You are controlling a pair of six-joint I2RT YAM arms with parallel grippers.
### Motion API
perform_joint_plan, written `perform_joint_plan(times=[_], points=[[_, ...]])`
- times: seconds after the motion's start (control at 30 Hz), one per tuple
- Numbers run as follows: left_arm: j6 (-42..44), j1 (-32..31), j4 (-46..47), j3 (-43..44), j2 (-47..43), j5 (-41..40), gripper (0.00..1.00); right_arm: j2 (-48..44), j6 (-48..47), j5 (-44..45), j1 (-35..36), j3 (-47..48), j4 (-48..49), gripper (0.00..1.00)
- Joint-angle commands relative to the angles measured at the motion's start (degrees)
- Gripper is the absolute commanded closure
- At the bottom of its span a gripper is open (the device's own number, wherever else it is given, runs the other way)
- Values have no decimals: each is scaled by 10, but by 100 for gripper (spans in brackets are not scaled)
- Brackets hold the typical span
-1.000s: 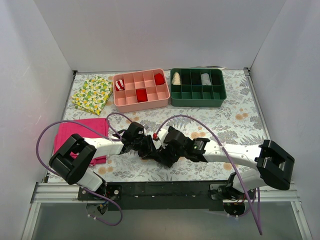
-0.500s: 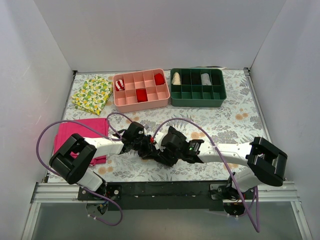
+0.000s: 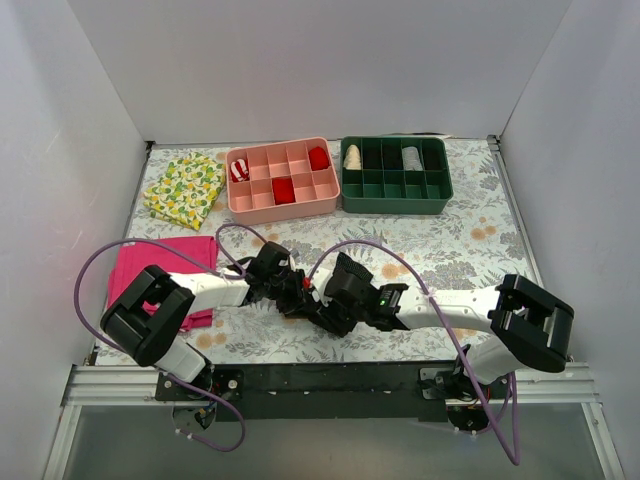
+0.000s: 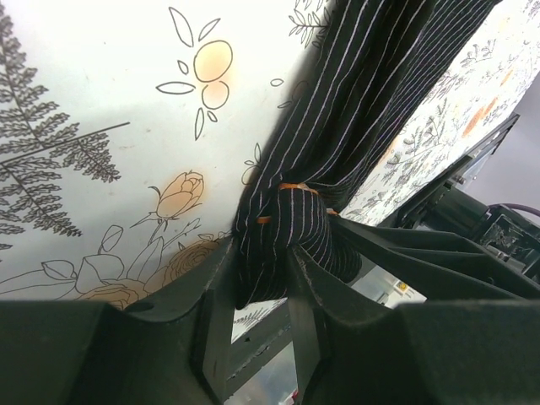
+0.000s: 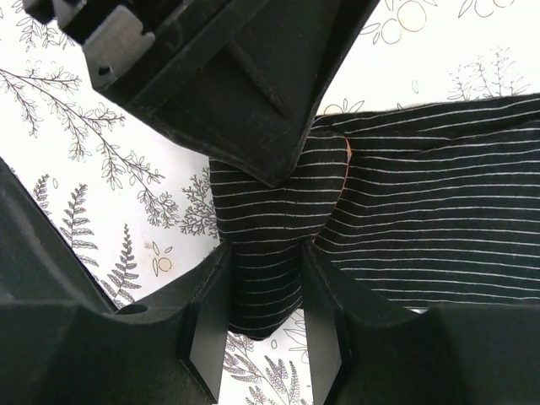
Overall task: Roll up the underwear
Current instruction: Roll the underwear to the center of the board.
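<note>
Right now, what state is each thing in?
left tool: shut on underwear.
right tool: closing on underwear.
underwear: bunched end pinched, rest lying flat.
pink tray: three compartments filled.
green tray: partly filled.
magenta cloth: folded.
lemon-print cloth: folded.

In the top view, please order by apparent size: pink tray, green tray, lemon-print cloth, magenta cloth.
1. Pink tray and green tray: about alike, not ranked.
2. Lemon-print cloth: clearly smaller.
Magenta cloth: partly hidden by the left arm, so its place is unsure.
</note>
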Motion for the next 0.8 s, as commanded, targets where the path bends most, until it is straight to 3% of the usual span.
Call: perform_joint_plan(times=[0.0, 0.07, 0.1, 0.2, 0.3, 0.43, 0.47, 0.5, 0.77], points=[[20, -1, -25, 12, 13, -38, 71, 13, 13, -12, 9, -23, -10, 58], [22, -1, -27, 13, 15, -38, 71, 20, 18, -10, 9, -25, -11, 61], [23, -1, -30, 15, 14, -38, 71, 26, 19, -9, 8, -25, -10, 73], [27, -1, -37, 19, 8, -42, 70, 33, 21, -37, 9, -31, 9, 90], [34, 1, -63, 33, -9, -63, 63, 26, 34, -96, 6, -45, 38, 99], [43, 27, -115, 50, -52, -91, 50, 25, 48, -188, -22, -56, 99, 99], [43, 34, -119, 50, -66, -94, 40, 25, 49, -225, -28, -58, 110, 99], [43, 40, -124, 50, -80, -96, 36, 27, 53, -244, -36, -61, 122, 99], [57, 79, -170, 56, -174, -101, 30, 41, 115, -443, -138, -95, 260, 99]])
